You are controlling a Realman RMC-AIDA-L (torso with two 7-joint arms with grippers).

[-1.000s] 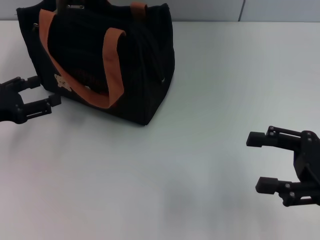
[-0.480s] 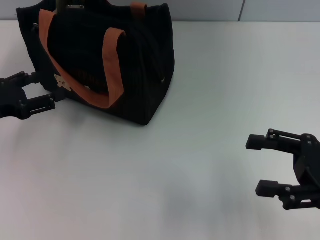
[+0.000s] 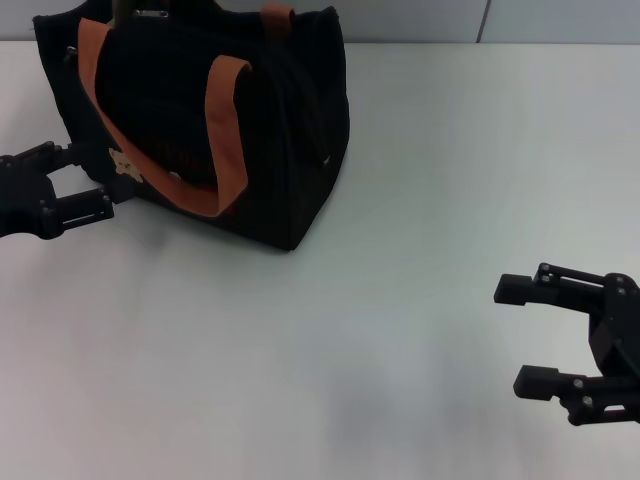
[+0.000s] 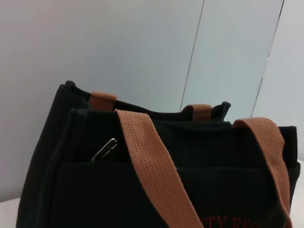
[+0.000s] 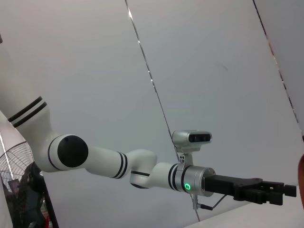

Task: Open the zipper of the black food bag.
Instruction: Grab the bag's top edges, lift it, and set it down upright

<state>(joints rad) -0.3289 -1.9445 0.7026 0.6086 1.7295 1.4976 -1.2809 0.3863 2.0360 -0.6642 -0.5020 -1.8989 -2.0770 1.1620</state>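
Observation:
The black food bag [image 3: 270, 120] stands at the table's far left, with orange-brown straps [image 3: 225, 130] and a tan bear patch [image 3: 124, 165] on its front. My left gripper [image 3: 90, 181] is open beside the bag's lower left corner, its fingers [image 3: 78, 208] pointing at the bag, close to the patch. Up close, the left wrist view shows the bag [image 4: 95, 190] and a silvery pull tab [image 4: 104, 149] of the zipper lying near its top edge. The zipper line itself is dark and hard to make out. My right gripper [image 3: 515, 335] is open low over the table at the near right.
The white table [image 3: 420, 200] spreads to the right of the bag and in front of it. A grey wall [image 3: 560, 20] runs behind the table's far edge. In the right wrist view the left arm [image 5: 142, 173] reaches across.
My left gripper has shifted a little up and in toward the bag's corner. The right gripper has hardly moved. The bag has not moved.

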